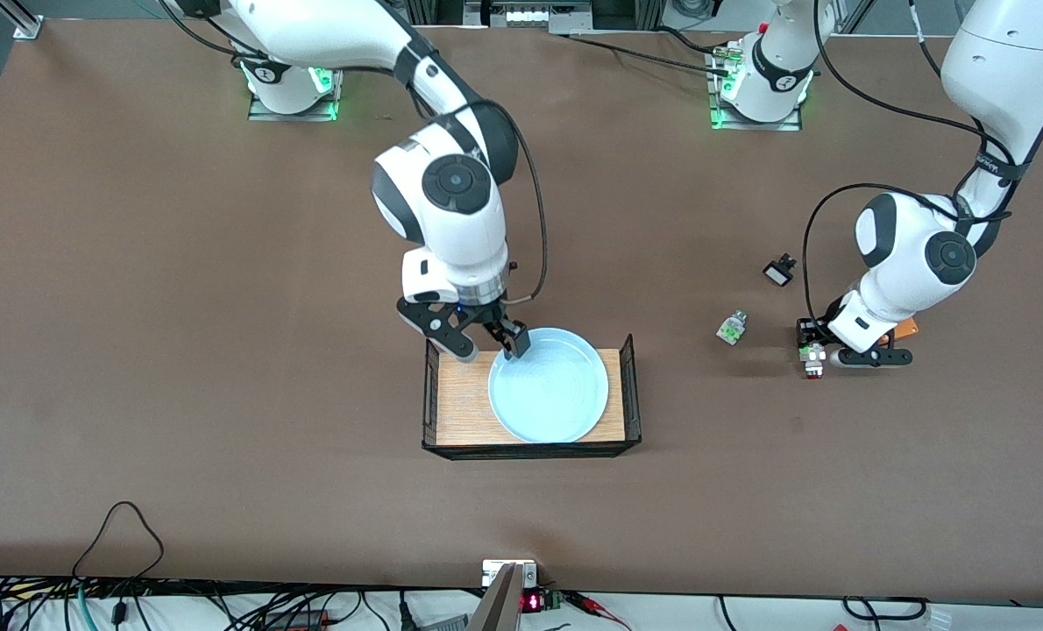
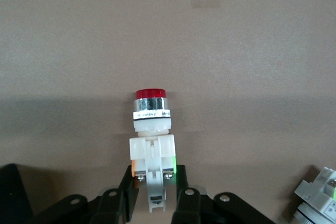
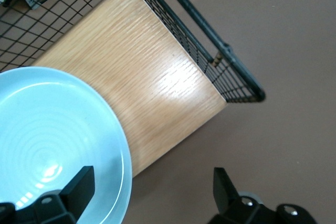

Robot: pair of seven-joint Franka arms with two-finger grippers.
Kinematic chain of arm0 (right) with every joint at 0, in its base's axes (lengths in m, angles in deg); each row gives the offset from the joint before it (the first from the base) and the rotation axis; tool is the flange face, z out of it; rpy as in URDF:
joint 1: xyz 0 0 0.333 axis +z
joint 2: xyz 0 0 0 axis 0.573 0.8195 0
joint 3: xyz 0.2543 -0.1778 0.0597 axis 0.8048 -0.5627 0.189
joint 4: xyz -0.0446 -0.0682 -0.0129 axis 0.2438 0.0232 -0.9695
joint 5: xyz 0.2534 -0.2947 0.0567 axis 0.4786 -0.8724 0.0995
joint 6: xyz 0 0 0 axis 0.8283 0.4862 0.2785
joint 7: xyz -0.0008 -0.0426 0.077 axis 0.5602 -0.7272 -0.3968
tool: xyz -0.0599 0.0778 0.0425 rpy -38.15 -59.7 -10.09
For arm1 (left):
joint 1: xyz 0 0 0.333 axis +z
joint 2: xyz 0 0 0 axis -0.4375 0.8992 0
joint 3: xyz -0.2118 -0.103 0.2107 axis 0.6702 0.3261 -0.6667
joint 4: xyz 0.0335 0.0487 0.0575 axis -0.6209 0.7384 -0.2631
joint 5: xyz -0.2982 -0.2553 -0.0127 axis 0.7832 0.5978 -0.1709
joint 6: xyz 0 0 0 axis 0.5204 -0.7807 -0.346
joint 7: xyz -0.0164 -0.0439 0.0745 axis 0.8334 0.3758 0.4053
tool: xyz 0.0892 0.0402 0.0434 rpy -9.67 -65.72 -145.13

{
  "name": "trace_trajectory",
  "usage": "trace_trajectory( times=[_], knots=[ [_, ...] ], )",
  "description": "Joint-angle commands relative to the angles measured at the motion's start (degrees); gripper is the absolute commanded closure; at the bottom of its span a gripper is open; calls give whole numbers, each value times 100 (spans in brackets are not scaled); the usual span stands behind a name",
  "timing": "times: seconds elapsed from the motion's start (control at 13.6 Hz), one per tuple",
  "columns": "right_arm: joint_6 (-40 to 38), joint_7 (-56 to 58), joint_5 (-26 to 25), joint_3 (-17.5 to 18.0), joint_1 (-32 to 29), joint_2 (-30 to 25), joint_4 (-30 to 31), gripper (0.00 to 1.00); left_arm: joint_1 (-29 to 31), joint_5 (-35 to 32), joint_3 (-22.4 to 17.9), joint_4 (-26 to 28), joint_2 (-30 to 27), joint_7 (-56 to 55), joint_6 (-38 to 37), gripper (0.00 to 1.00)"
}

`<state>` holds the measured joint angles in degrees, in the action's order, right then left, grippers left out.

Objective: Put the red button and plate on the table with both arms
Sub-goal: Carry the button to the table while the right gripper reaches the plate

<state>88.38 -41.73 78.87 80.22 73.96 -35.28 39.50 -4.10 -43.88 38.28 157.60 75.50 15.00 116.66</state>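
The light blue plate [image 1: 548, 386] lies on the wood-board tray [image 1: 460, 407]; it also shows in the right wrist view [image 3: 52, 145]. My right gripper [image 1: 488, 347] is open and is still high above the tray and plate. The red button [image 1: 812, 361] is low at the table [image 1: 223, 350] toward the left arm's end. My left gripper [image 1: 809, 343] is shut on its whitish body [image 2: 151, 140], with the red cap pointing away from the gripper [image 2: 156, 177].
A green-capped part [image 1: 733, 327] lies on the table beside the red button, and shows in the left wrist view [image 2: 320, 195]. A black-and-white part [image 1: 780, 270] lies farther from the front camera. The tray has black wire ends [image 3: 210, 51]. A small orange thing [image 1: 905, 329] sits under the left arm.
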Motion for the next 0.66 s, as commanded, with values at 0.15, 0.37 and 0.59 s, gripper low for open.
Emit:
trace_trajectory(
  times=[0.15, 0.37, 0.59],
  knots=[
    [-34, -83, -232, -41, 47, 240, -300, 6, 22, 98, -64, -78, -119, 599, -305, 0],
    [-34, -92, -232, -50, 47, 301, -396, 12, -13, 62, -56, -725, -419, 607, -1461, 0],
    [-42, -110, -232, -59, 56, 546, -721, 16, -31, 53, -3, -1683, -568, 607, -2816, 0]
  ],
)
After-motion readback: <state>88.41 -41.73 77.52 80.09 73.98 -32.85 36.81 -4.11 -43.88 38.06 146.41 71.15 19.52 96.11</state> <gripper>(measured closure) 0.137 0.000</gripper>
